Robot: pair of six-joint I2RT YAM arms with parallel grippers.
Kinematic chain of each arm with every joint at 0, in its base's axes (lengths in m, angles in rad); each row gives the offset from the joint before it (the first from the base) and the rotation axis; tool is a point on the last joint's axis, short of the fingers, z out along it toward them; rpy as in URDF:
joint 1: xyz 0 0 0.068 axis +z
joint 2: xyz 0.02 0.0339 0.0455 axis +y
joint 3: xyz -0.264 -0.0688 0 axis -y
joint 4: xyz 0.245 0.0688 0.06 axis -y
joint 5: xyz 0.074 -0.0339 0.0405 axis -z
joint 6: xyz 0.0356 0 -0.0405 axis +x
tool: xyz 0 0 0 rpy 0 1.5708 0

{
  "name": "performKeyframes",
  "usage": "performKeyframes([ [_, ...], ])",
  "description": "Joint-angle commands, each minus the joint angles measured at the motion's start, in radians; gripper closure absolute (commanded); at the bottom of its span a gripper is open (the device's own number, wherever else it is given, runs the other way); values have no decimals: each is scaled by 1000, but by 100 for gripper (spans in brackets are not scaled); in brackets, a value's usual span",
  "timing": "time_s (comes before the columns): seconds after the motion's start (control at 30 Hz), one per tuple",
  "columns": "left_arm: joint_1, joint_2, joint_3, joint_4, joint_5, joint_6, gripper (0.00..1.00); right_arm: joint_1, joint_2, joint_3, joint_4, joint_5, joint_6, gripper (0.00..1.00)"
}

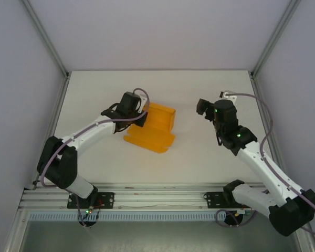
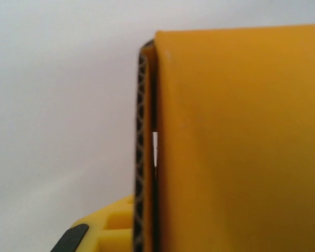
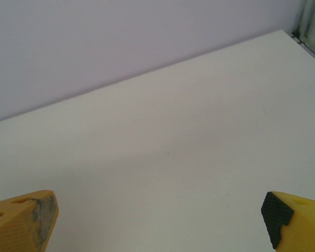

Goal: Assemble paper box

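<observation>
The paper box [image 1: 153, 128] is bright orange card, partly folded, with one panel open above the table and a wall standing up at its far side. My left gripper [image 1: 139, 115] is shut on the box's left edge. In the left wrist view the card [image 2: 241, 142] is very close, its corrugated edge [image 2: 142, 157] upright beside one yellow finger [image 2: 107, 226]; the other finger is hidden behind the card. My right gripper [image 1: 205, 107] hovers to the right of the box, apart from it. Its fingertips [image 3: 29, 220] stand wide open over bare table, nothing between them.
The white table [image 1: 199, 152] is enclosed by pale walls with aluminium posts [image 1: 270, 39] at the back corners. A metal rail [image 1: 157, 199] carrying both arm bases runs along the near edge. The right wrist view takes in the back wall [image 3: 121, 37].
</observation>
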Motion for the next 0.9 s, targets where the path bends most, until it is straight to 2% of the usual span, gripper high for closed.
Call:
performKeyframes([
  [0.0,-7,-15,105,-386,167,348,100,-13,-31,-21,-152,4,18,0],
  [0.13,-10,58,192,-523,69,449,100,-28,-41,-56,-168,-45,-11,0],
  [0.23,-33,173,314,-639,-48,448,100,-41,-38,-68,-192,-41,-16,0],
  [0.37,-72,304,451,-744,-131,507,100,-57,-37,-80,-215,-24,-31,0],
  [0.5,-110,473,613,-845,-213,493,100,-69,-24,-81,-226,-34,-32,0],
  [0.7,-159,712,773,-873,-425,405,100,-76,7,-82,-231,-38,-26,0],
  [0.87,-208,788,815,-789,-440,405,100,-79,17,-82,-241,-33,-25,0],
])
